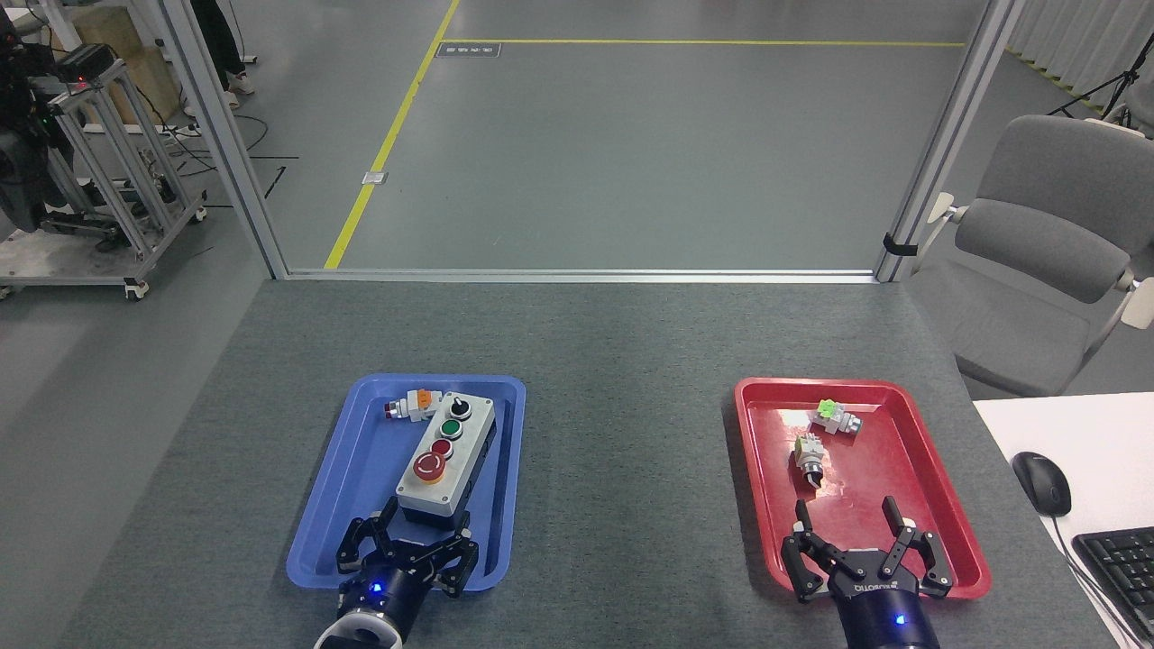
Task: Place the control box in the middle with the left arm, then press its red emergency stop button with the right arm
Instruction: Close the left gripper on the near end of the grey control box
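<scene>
Nearest, the left arm's gripper [407, 550], fingers spread, flanks the near end of the control box [447, 458] – lying in the blue tray [361, 469]. Close squarely on its black base before lifting – right gripper [863, 548] spread over the red tray [938, 505], well right of the box

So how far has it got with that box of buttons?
Nothing is finished. The control box lies in the blue tray, not mid-table. The left gripper is open at its near end, not gripping. The right gripper waits open above the red tray; the red emergency stop button remains unpressed.
</scene>
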